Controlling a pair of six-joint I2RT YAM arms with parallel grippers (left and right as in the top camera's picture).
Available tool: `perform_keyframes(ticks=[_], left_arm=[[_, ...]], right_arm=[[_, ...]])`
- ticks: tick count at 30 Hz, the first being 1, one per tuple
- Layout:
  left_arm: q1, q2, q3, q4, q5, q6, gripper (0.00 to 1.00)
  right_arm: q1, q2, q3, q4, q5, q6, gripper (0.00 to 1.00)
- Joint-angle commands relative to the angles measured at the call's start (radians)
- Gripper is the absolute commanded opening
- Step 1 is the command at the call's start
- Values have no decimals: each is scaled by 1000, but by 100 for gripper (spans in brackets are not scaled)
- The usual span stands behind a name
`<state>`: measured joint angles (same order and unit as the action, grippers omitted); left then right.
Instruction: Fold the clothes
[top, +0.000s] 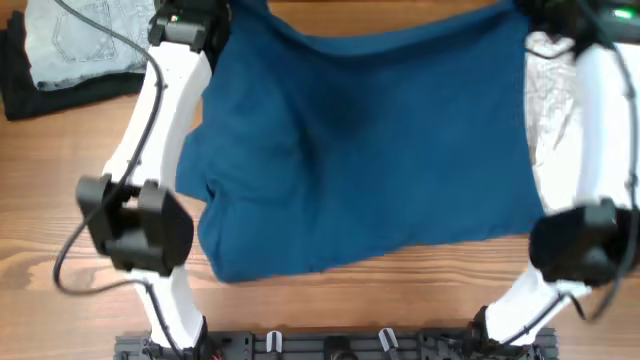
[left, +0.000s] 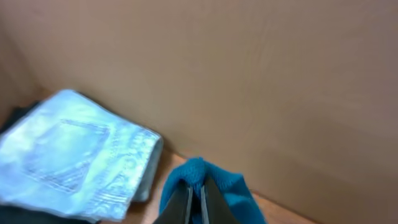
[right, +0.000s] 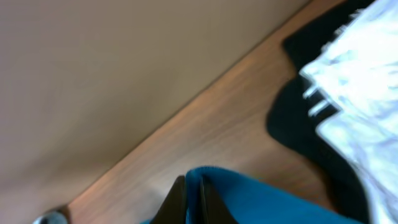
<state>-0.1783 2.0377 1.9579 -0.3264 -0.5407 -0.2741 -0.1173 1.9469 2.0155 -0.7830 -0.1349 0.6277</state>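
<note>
The left tool (left: 194, 199) and right tool (right: 193, 194) thinly clamp the T-shirt (top: 370, 150) at far corners; a tug could free one.

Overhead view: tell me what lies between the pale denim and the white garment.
The left arm, then the dark blue T-shirt, spread wide; the overhead view shows it.

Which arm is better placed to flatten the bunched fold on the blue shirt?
Left, probably: the fold lies beside its arm. The left tool and right tool each pinch a far corner of the T-shirt; the left would release first.
</note>
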Motion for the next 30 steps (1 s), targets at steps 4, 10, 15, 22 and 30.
perform_keyframes(ticks=[4, 10, 15, 22, 30], left_arm=[[86, 176, 11, 47, 193, 5, 100], [78, 90, 11, -93, 193, 5, 100], [62, -71, 11, -342, 222, 0, 100], [63, -129, 10, -947, 400, -137, 99], [62, -254, 10, -1259, 391, -216, 100]], right_arm=[[178, 200, 6, 91, 117, -55, 99], [192, 119, 8, 61, 147, -87, 100], [187, -64, 8, -58, 161, -168, 99], [192, -196, 8, -361, 158, -127, 100], [230, -254, 3, -516, 128, -152, 100]])
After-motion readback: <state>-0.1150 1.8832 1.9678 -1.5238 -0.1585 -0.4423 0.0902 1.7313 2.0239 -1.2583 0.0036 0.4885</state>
